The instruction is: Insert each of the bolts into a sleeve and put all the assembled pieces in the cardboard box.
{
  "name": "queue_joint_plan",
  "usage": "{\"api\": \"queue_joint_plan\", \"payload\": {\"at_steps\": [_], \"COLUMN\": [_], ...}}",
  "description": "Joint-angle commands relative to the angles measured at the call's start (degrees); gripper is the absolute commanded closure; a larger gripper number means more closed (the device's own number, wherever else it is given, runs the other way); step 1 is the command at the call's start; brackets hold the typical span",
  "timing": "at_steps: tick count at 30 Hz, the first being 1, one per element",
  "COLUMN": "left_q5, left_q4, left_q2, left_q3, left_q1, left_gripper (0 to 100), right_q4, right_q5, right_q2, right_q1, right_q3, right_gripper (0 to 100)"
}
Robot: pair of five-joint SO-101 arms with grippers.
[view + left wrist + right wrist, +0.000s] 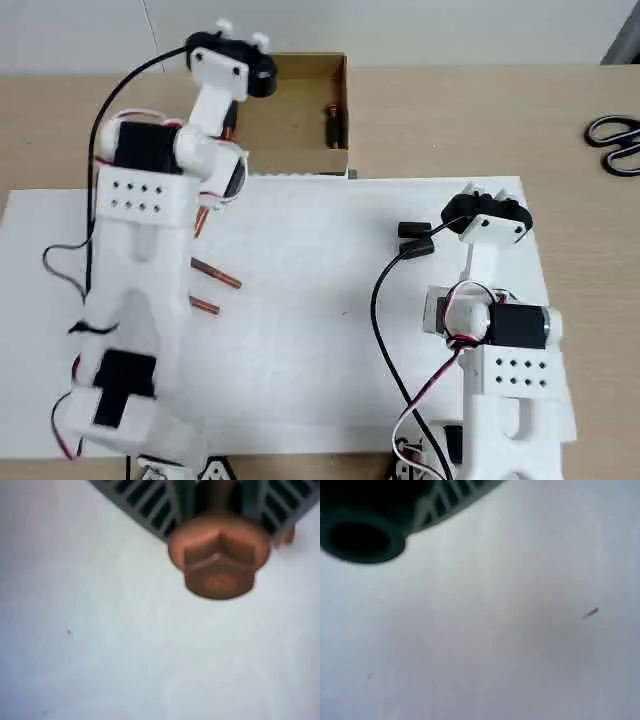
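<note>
A: So, what is the left gripper point(218, 502) doing?
B: It is clamped on a copper hex-head bolt point(218, 560) over the white paper sheet point(330, 330).
A: And the right gripper point(418, 239)?
B: It is closed around a black tubular sleeve point(362, 539). Two loose copper bolts point(215, 273) point(204, 305) lie beside the left arm. Two sleeved bolts sit in the brown cardboard box point(300, 62).

- Setting: robotics lab or workshop bench.
- Evidence: two white robot arms point(135, 260) with bare wiring point(383, 320) on a wooden counter point(450, 110).
- White work sheet point(320, 350); scissors point(615, 143) at the counter's edge.
</note>
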Motion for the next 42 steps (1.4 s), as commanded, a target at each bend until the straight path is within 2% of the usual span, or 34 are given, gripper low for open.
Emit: {"api": "queue_joint_plan", "payload": {"at_steps": [1, 3, 9, 16, 23, 28, 32, 36, 42], "left_q5": [1.0, 1.6, 12.0, 22.9, 33.5, 36.0, 36.4, 38.1, 43.5], "left_q4": [0.5, 0.5, 0.5, -0.7, -14.5, -27.7, -34.9, -38.6, -39.1], "left_q2": [-9.1, -13.3, -27.4, -43.2, -60.6, -75.5, -86.2, -94.2, -98.1], "left_q3": [3.6, 5.0, 7.2, 21.6, 43.5, 61.1, 73.0, 81.0, 83.6], "left_q1": [-0.4, 0.1, 2.5, 6.1, 5.8, 5.8, 5.8, 5.8, 6.0], "left_gripper": [99, 99, 99, 99, 99, 99, 99, 99, 99], "right_q4": [-1.2, -1.2, -4.6, -8.5, -17.0, -18.3, -18.1, -18.3, -18.4], "right_q5": [-0.3, -0.4, -0.3, -0.4, -0.2, -0.2, -0.1, 1.5, 1.5], "right_q2": [-1.9, -4.7, -17.1, -26.0, -36.6, -45.9, -53.1, -52.7, -52.9], "right_q1": [-2.9, -5.6, -16.0, -23.2, -28.8, -36.5, -40.0, -41.4, -45.4], "right_q3": [-0.9, -2.4, -3.7, 3.0, 15.0, 22.5, 26.6, 27.4, 27.7], "right_gripper": [99.4, 99.5, 99.5, 99.5, 99.5, 99.5, 99.5, 99.5, 99.5]}}
